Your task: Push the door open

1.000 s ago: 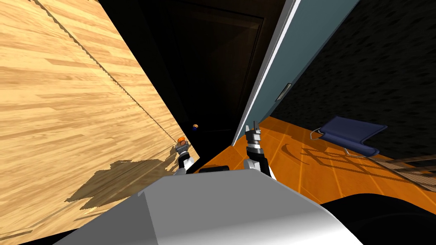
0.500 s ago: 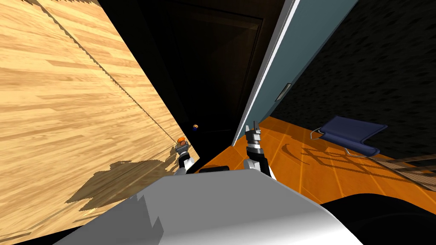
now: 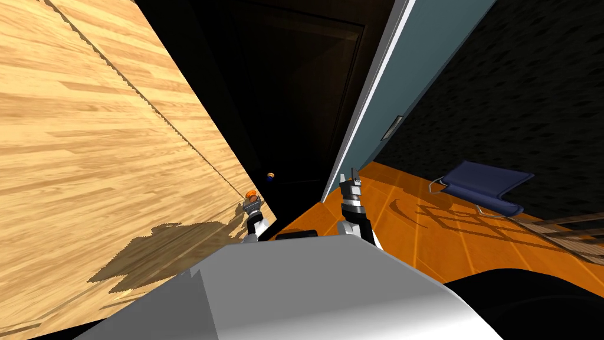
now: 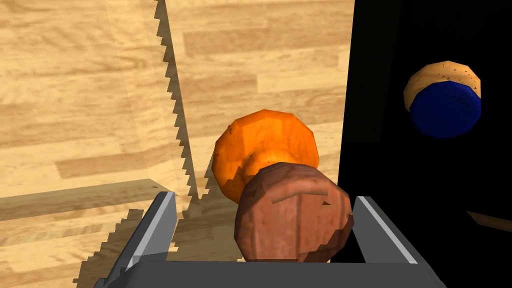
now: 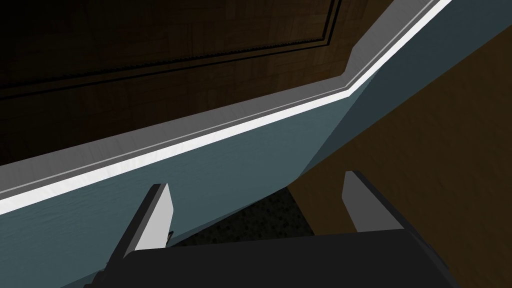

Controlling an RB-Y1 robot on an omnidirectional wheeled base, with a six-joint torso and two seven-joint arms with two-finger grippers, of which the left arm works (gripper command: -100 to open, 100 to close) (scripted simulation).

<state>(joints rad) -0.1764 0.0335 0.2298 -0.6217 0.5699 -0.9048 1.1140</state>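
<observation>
A light wood door [image 3: 118, 147] fills the left of the head view, its free edge against a black area. Near that edge sits its knob [image 3: 252, 194], an orange base [image 4: 265, 142] with a brown ball [image 4: 292, 215]. My left gripper [image 3: 252, 200] [image 4: 265, 222] is open with the ball between its fingers, nearer one finger than the other and not pressed by both. My right gripper [image 3: 353, 175] [image 5: 257, 207] is open and holds nothing, close to the white trim [image 5: 200, 137] of a teal wall [image 3: 407, 77].
A dark panelled surface [image 3: 295, 88] lies beyond the gap, with a second tan and blue knob [image 3: 271, 175] [image 4: 444, 100]. An orange floor [image 3: 413, 230] runs to the right, where a dark blue chair [image 3: 486, 184] stands by a dark wall.
The head view has shifted very slightly. Both grippers and the knob keep their places.
</observation>
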